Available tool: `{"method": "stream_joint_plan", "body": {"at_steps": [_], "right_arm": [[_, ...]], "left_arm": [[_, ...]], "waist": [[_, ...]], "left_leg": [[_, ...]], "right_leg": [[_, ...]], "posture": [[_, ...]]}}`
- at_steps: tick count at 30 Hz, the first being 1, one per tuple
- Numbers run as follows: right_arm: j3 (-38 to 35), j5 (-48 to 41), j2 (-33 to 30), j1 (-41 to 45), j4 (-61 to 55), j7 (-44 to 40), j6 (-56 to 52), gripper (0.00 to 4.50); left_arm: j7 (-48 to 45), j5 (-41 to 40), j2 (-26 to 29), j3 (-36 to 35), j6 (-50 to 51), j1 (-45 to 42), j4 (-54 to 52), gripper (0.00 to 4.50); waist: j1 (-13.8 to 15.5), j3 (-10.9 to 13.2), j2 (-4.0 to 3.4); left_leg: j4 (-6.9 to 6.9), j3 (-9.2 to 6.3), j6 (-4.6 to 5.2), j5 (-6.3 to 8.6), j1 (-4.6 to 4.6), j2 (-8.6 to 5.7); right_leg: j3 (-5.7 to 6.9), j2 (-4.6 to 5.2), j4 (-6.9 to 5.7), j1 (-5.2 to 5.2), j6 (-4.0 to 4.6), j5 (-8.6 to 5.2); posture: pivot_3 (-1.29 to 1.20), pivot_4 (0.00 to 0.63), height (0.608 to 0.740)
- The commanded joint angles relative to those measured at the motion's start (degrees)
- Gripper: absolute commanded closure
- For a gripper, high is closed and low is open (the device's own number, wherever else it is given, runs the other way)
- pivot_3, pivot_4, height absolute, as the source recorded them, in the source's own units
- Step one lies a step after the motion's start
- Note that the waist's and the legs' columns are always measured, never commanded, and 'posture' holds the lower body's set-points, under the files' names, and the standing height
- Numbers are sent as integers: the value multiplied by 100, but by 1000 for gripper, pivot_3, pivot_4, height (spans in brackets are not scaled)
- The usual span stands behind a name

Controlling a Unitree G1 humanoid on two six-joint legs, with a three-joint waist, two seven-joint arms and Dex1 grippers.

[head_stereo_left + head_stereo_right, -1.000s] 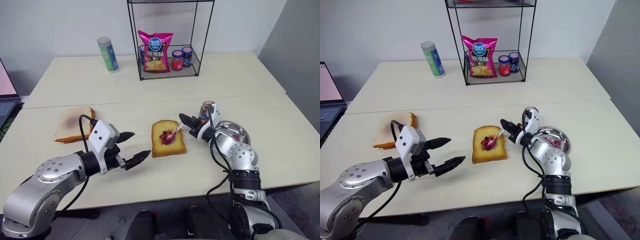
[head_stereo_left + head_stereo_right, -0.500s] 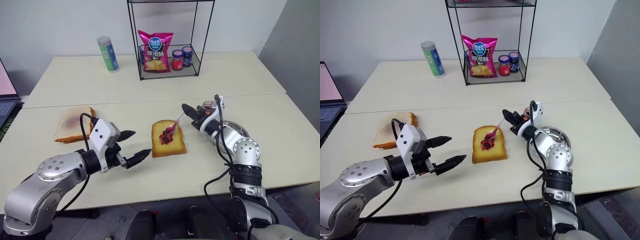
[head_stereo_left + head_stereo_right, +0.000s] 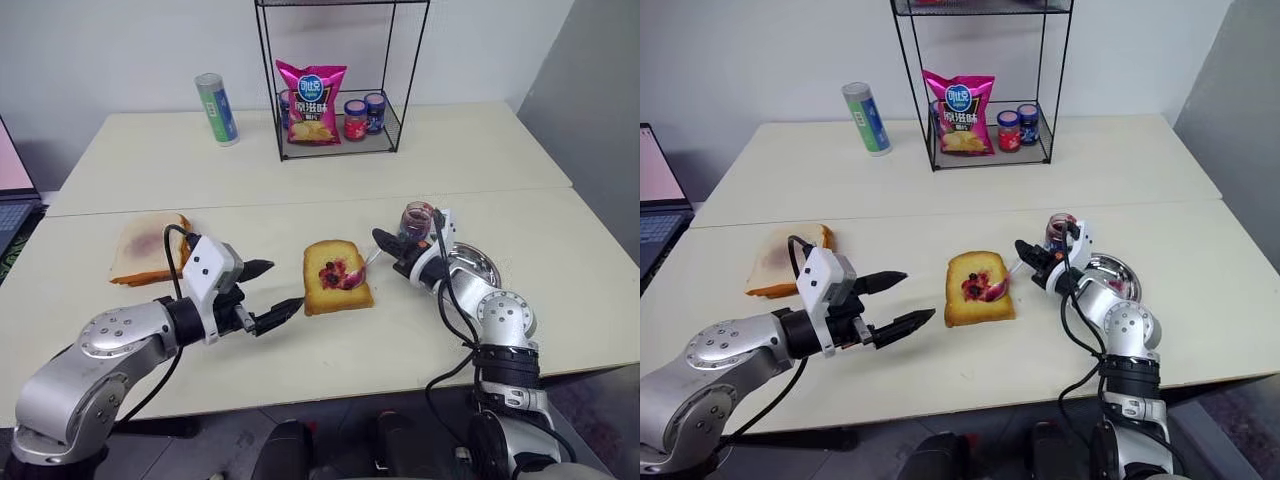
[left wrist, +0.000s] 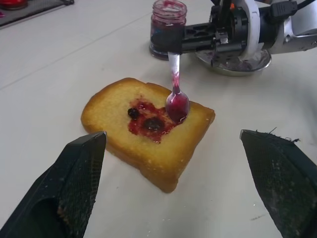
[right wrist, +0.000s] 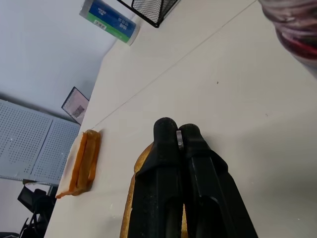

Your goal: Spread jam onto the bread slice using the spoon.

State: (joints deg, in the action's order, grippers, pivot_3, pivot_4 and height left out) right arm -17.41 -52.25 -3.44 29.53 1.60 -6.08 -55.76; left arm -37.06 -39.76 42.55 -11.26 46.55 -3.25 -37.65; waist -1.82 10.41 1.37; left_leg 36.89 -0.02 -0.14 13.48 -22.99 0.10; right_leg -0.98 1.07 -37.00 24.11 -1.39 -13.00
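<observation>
The golden bread slice (image 3: 336,285) lies mid-table with a dark red jam (image 4: 147,120) smear at its centre. My right gripper (image 3: 382,240) is shut on the thin handle of the spoon (image 4: 177,103), just right of the slice. The spoon's red-stained bowl rests on the slice's right part, beside the smear. In the right wrist view the two black fingers (image 5: 166,148) press together over the bread. My left gripper (image 3: 282,285) hovers open just left of the slice with nothing between its fingers (image 4: 74,183).
An open jam jar (image 3: 417,220) and a round steel plate (image 3: 478,266) sit right behind the right gripper. A paler stained slice (image 3: 150,245) lies at the left. Farther back stand a wire rack (image 3: 335,110) with a chip bag and two small jars, and a can (image 3: 216,108).
The right gripper shifted right toward the jar, dragging the spoon bowl from the centre smear to the slice's right part. The left arm stayed put.
</observation>
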Motion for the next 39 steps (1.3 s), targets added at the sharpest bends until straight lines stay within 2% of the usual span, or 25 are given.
{"method": "stream_joint_plan", "body": {"at_steps": [1, 7, 11, 16, 18, 20, 22, 29, 34, 39], "right_arm": [[-259, -493, 25, 98, -430, 119, -136, 4462], [-625, -1517, 82, 383, -942, 591, -360, 4462], [-939, -2393, -525, 248, -1566, 921, -570, 4462], [-1319, -2978, -1382, 99, -2033, 1410, -317, 4462], [-1519, -2756, -1847, -121, -2253, 1467, -175, 4462], [-1671, -1947, -2294, -667, -2334, 1409, 104, 4462], [-1685, -1419, -2472, -1124, -2251, 1273, 447, 4462], [-1530, -564, -2154, -1683, -1422, 403, 1541, 4462], [-1567, -311, -1889, -1412, -498, -45, 2107, 4462], [-1506, -43, -1947, -1293, 137, -522, 2337, 4462]], "left_arm": [[-126, 62, 91, 49, -200, -149, 9, 0], [-408, 148, 160, 270, -321, -547, 282, 0], [-728, 312, 199, 721, -428, -1116, 543, 0], [-1085, 509, -86, 1428, -618, -2014, 939, 0], [-1355, 847, -299, 1998, -888, -2500, 1284, 0], [-1587, 1372, -684, 2679, -1374, -2988, 1823, 0], [-1703, 1636, -1012, 2996, -1679, -3261, 2206, 0], [-1970, 2000, -1679, 3404, -2057, -3516, 2842, 0], [-2080, 2230, -1764, 3454, -2212, -3461, 2992, 0], [-2011, 2254, -1798, 3376, -2118, -3371, 2914, 0]], "waist": [[0, 0, 0], [0, 1, 0], [29, 3, -1], [32, 5, 3], [27, 6, 3], [69, 4, 6], [134, 1, 12], [-10, 5, 5], [-4, 5, 4], [11, 6, 3]], "left_leg": [[0, 0, 0, 0, 0, 0], [0, 0, 0, 0, 0, 0], [0, -1, 0, 0, -4, -4], [4, 0, 1, 0, -14, -35], [5, 12, 1, 0, -14, -36], [7, 10, 1, 0, -17, -41], [7, 12, 1, 0, -18, -46], [6, 20, 3, 1, -18, -30], [7, 20, 3, 0, -3, -31], [6, 22, 4, 1, -8, -38]], "right_leg": [[0, 0, 0, 0, 0, 0], [1, -2, -1, 1, 0, 0], [4, -5, 4, 0, -2, 0], [2, 3, 12, -2, -27, 2], [-6, 5, 15, -1, -33, 5], [-5, 6, 14, -1, -37, 5], [-1, 6, 19, -7, -41, 1], [-21, -4, 3, 12, -43, 3], [-20, -9, -5, 1, -42, 3], [-22, -2, 4, 0, -46, 4]], "posture": [[0, 150, 740], [0, 150, 740], [0, 150, 740], [0, 150, 740], [0, 150, 740], [0, 150, 740], [0, 150, 740], [0, 150, 740], [0, 150, 740], [0, 150, 740]]}}
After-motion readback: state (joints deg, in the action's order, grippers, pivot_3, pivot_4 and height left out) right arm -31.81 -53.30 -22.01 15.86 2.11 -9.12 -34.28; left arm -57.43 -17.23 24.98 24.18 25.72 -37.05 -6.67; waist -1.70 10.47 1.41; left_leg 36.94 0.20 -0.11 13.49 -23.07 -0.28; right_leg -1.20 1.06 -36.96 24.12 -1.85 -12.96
